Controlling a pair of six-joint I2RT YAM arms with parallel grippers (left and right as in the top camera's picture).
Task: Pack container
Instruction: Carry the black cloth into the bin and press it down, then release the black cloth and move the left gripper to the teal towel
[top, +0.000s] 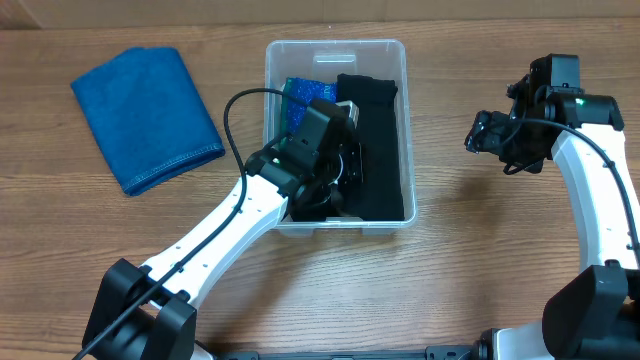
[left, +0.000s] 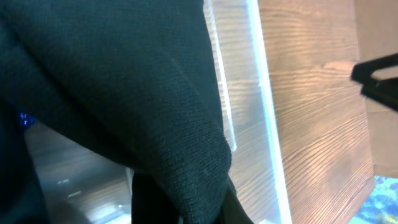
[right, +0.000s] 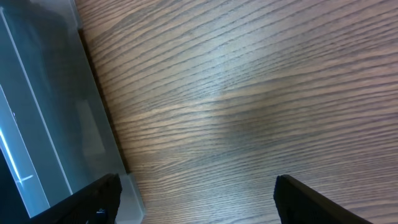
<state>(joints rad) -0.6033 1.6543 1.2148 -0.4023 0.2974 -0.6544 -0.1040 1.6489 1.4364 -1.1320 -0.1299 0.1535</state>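
Note:
The clear plastic container (top: 335, 45) stands at the table's middle. Inside lie a black cloth (top: 380, 150) along its right side and a blue item (top: 303, 93) at the back left. My left gripper (top: 335, 180) is above the container. In the left wrist view the black cloth (left: 124, 81) fills much of the left side and runs between my left gripper's fingers (left: 180, 208), with the container's wall (left: 268, 93) beside it. My right gripper (top: 490, 135) is open and empty above the bare table, right of the container. Its wrist view shows the open right gripper (right: 196, 199) and the container's wall (right: 43, 112) at the left.
A folded blue towel (top: 145, 115) lies on the wooden table at the back left, apart from the container. The right arm (left: 379, 78) shows dark at the edge of the left wrist view.

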